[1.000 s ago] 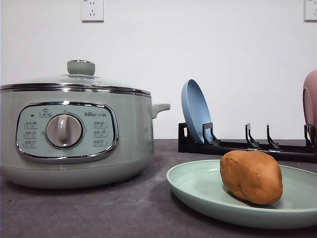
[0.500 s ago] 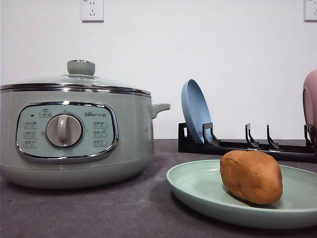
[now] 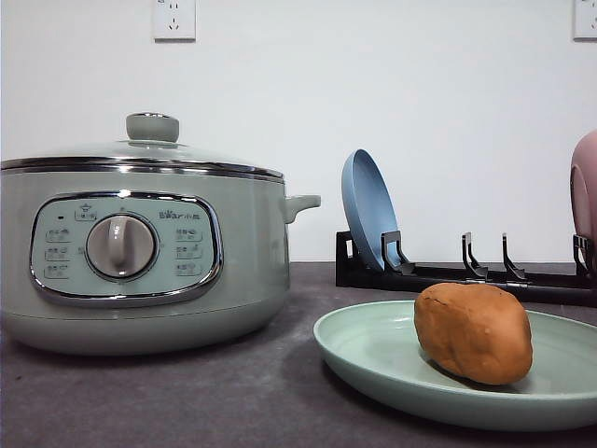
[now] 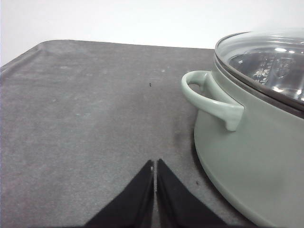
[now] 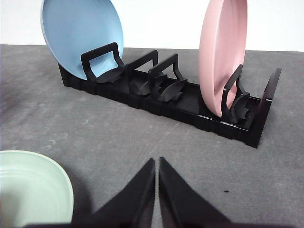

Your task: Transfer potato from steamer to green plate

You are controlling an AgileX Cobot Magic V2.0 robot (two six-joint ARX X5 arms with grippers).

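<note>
Steamer [image 3: 140,247] first, on the left of the dark grey table [image 3: 233,401]: a big pale sage-green pot with its glass lid [image 3: 140,154] seated on top and the green knob [image 3: 152,127] upright in the middle. Its chrome-rimmed control panel [image 3: 126,249] faces me, dial at the centre, and a small side handle [image 3: 300,203] sticks out toward the right. The left gripper [image 4: 155,166] hangs low over bare table just beside the pot's other handle [image 4: 209,97], its two black fingers [image 4: 137,194] pressed together with only a hairline seam between them, holding nothing.

Moving right and nearer to me, the green plate [image 3: 373,350] lies flat on the table, apart from the steamer. The potato [image 3: 474,331] sits on it (orange-brown, lumpy, matte), resting on the plate's floor toward its right half and well inside the rim.

Behind the plate, against the white wall, a black dish rack [image 3: 466,275] runs across the table. A blue plate [image 3: 368,210] stands on edge in its leftmost slot, and a pink plate [image 3: 585,191] stands on edge at the far right, cut off by the frame's edge; the slots between them hold nothing. The right gripper [image 5: 156,164] hovers over the table in front of that rack, fingers [image 5: 180,199] closed tip to tip and empty, with the green plate's rim just off to one side of it.
</note>
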